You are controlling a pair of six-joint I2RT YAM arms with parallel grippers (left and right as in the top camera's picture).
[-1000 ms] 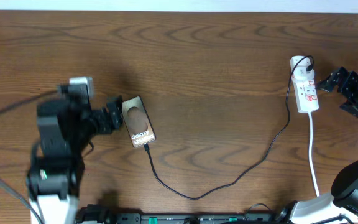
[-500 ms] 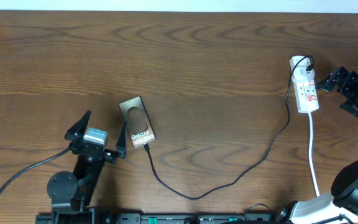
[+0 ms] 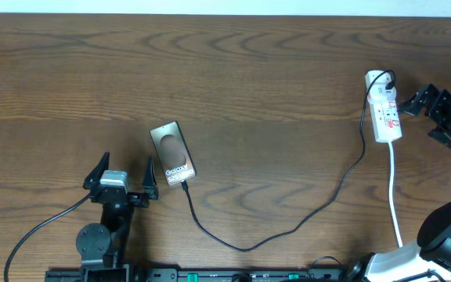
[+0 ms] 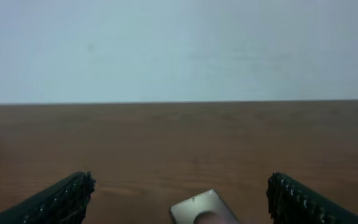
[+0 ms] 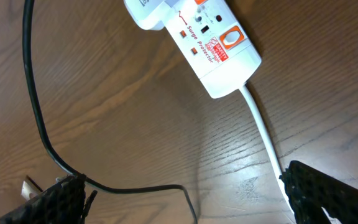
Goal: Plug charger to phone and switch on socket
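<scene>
Left gripper (image 3: pixel 125 167) pulled back from the phone (image 3: pixel 173 153) (it and the right gripper (image 3: pixel 427 121) gaped wide, empty); the charger (image 3: pixel 245 248) looked plugged in, the socket (image 3: pixel 386 113) switch was left.

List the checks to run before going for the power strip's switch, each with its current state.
1. Tip of thin black charger cable at lower edge of pale flat smartphone: ok; fully seated, cannot tell.
2. Open left end effector clear of smartphone: ok.
3. Open right end effector beside white power strip, not touching: ok.
4. Path from right end effector to strip free of objects: ok.
5. Strip's orange-framed switch already on: cannot tell.
</scene>
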